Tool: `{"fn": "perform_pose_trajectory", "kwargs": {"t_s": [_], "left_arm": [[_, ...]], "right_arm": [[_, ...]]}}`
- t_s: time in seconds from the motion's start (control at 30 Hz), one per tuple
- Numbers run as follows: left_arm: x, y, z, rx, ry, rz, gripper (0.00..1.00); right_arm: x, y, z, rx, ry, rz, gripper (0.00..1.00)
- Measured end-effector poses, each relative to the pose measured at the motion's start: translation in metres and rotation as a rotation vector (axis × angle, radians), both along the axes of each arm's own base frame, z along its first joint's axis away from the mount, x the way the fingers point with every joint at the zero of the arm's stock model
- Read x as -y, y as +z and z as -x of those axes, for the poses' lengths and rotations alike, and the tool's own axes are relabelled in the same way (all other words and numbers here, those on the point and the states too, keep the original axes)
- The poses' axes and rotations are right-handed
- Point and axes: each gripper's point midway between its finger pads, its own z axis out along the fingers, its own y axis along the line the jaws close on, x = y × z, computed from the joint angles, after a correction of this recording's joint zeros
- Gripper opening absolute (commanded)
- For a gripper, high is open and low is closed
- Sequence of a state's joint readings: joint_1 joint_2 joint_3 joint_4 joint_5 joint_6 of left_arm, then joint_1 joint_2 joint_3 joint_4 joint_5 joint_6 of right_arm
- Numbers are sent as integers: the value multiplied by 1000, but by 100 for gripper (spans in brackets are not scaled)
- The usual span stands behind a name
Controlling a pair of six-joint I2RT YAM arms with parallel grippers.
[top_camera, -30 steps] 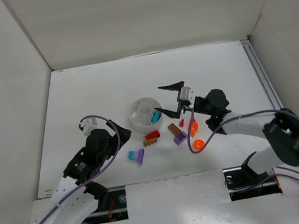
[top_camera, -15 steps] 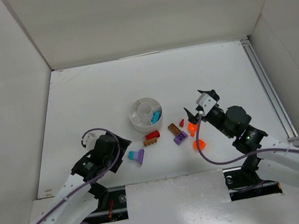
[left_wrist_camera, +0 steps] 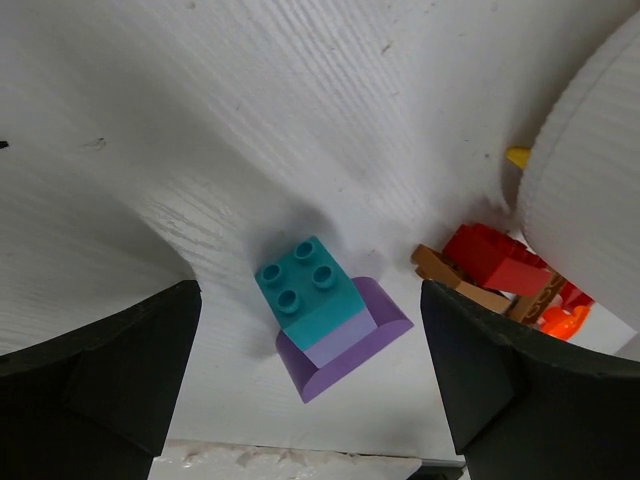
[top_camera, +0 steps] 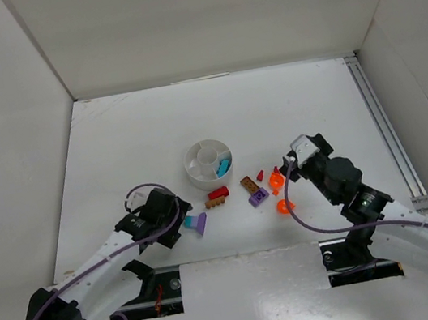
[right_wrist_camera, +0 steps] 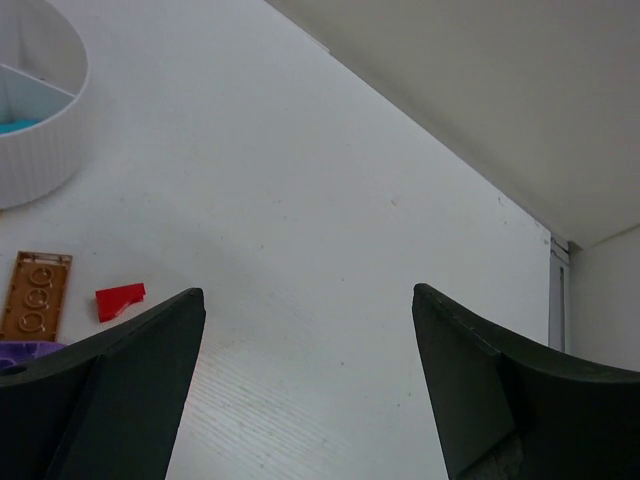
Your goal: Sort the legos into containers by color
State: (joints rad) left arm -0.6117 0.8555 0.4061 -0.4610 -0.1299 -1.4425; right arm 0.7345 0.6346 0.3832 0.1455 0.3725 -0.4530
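Loose on the tabletop (top_camera: 113, 144), below and right of the dish (top_camera: 194, 160): teal brick (left_wrist_camera: 300, 285) joined to purple piece (left_wrist_camera: 345, 345), red brick (top_camera: 219, 194) touching brown brick (top_camera: 216, 203), brown plate (top_camera: 247, 182), red chip (right_wrist_camera: 120, 300), purple brick (top_camera: 257, 197), two orange pieces (top_camera: 276, 182). In one dish wedge: teal lego (top_camera: 223, 163). Left tool (top_camera: 172, 216) released, fingers either side of the teal-purple pair, not touching. Right tool (right_wrist_camera: 308, 292) released, grasping nothing, well above the tabletop.
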Motion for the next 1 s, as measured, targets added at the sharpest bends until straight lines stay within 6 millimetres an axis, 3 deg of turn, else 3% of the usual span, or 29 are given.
{"fn": "perform_pose_trajectory", "kwargs": {"t_s": [0.33,0.6,0.8,1.0], "left_arm": [[6,-9,-1,-89,-6,-32,76],[12,-13,0,-180,-23,-67,56],[12,-9,-3,-191,-25,-83,33],[15,-1,-12,-166,-44,-99,23]], "right_arm": [[23,0,5,2,-90,0,90],[35,-7,8,-12,-139,18,90],[38,-8,8,-14,-153,23,90],[37,-8,8,-16,-150,25,91]]}}
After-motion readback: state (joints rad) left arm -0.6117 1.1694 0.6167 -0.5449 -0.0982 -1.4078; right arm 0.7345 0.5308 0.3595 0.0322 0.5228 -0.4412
